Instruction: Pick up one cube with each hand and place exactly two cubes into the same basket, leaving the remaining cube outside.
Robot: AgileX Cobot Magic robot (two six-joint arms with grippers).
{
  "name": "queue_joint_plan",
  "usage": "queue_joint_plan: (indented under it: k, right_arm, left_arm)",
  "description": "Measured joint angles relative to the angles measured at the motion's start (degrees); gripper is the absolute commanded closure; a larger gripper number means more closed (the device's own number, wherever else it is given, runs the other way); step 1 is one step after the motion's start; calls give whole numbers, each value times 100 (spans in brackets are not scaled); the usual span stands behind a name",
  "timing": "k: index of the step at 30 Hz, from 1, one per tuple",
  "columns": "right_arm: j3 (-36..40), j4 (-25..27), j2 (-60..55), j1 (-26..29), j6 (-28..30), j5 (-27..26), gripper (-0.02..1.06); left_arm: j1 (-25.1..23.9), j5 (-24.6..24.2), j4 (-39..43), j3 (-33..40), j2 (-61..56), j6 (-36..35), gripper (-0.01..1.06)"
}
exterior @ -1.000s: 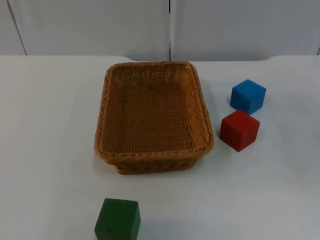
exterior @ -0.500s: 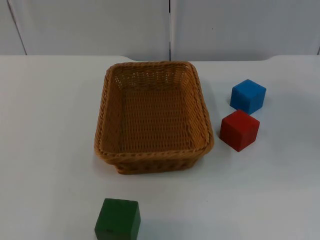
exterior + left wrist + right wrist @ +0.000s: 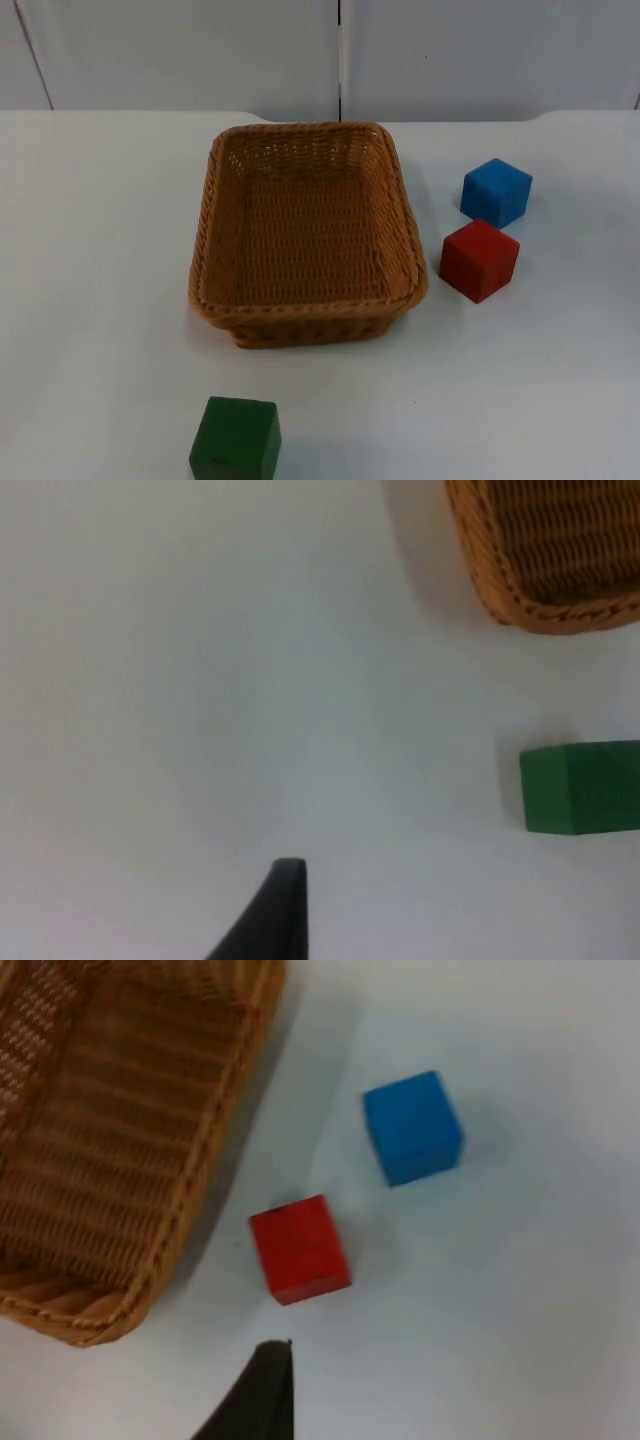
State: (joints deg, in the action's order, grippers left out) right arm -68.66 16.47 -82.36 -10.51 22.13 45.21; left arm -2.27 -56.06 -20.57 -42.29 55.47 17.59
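Top view: we see the wicker basket (image 3: pixel 305 235) mid-table on the white table (image 3: pixel 90 260), nothing inside it. Blue cube (image 3: pixel 496 192) and red cube (image 3: pixel 479 260) sit to the basket's right, close together, the red one nearer the camera and just beside the basket's right wall. Green cube (image 3: pixel 236 440) sits apart, in front of the basket's front-left corner, at the picture's lower edge. Grey partition wall (image 3: pixel 200 50) behind.

Left wrist view: we see one black fingertip of the left gripper (image 3: pixel 270 910) over bare table. The green cube (image 3: pixel 580 786) is off to one side, with a basket corner (image 3: pixel 545 550) beyond it. We can't tell how wide the jaws stand.

Right wrist view: we see one fingertip of the right gripper (image 3: pixel 255 1390) above the table, near the red cube (image 3: pixel 299 1248). The blue cube (image 3: pixel 412 1126) lies further out, basket (image 3: pixel 120 1150) alongside. Again we can't tell the jaw opening. Neither gripper holds a cube.
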Motion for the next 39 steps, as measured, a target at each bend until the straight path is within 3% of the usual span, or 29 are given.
queue_joint_plan:
  k: [7, 12, 28, 39]
  right_arm:
    - [-338, -16, -535, -633, 59, -34, 0]
    - [-647, -247, -1106, -1076, 82, -37, 0]
    - [-819, -303, -2218, -1140, 82, -466, 0]
    - [-933, -308, -2722, -1140, 62, -750, 6]
  left_arm:
    - [466, 154, -212, 0, 209, 129, 0]
    - [1235, 445, -234, 0, 404, 56, 0]
    - [3149, 1335, 505, 0, 1799, -1125, 0]
    - [3616, 2047, 729, 0, 2855, -1855, 0]
